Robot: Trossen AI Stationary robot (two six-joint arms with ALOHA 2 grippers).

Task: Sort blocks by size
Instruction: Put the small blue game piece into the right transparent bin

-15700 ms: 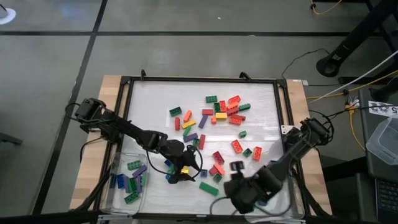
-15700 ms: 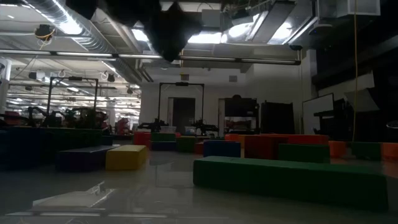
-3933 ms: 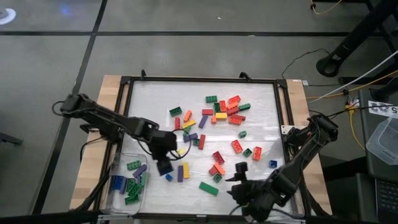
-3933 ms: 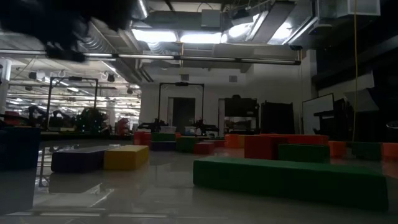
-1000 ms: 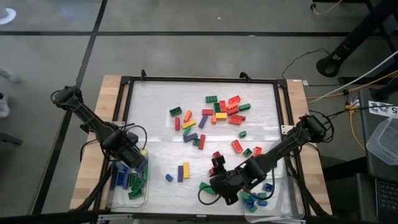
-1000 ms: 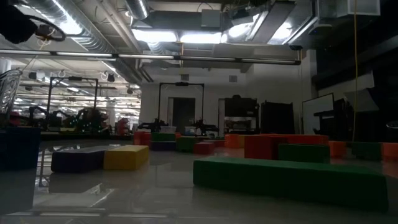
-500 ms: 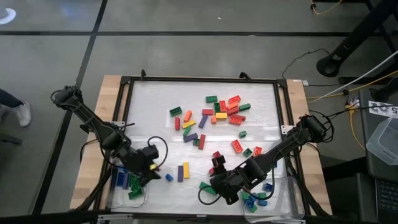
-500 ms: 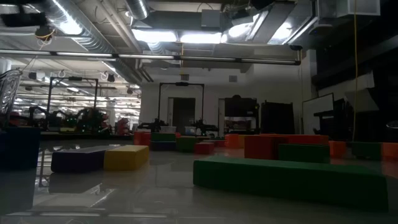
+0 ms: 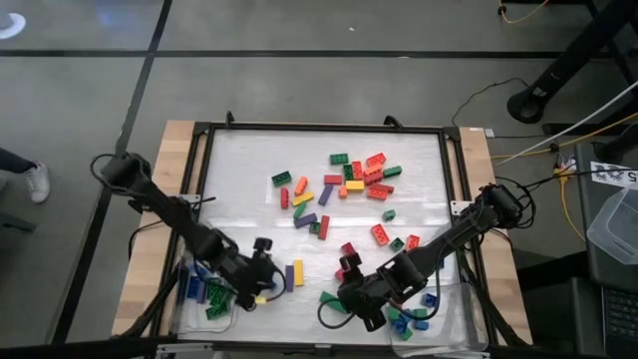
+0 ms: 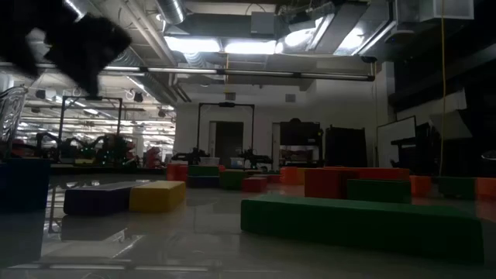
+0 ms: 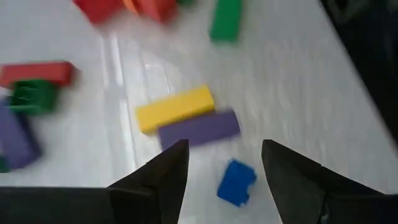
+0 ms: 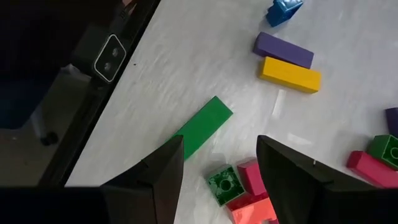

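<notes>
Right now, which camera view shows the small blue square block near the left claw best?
The left wrist view: the small blue block lies bare between the open left claw fingers, beside the purple block. In the high view the arm mostly covers it. The right wrist view shows it far off. The low view misses it.

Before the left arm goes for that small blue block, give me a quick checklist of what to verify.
1. Left gripper open and empty: ok.
2. Small blue block between its fingers' line of approach: ok, it sits just ahead of them.
3. Space around the block: ok, the purple long block and yellow long block lie apart from it.
4. Right gripper out of the way: ok, it hovers open over the green long block.
5. Left tray has room: cannot tell.
</notes>
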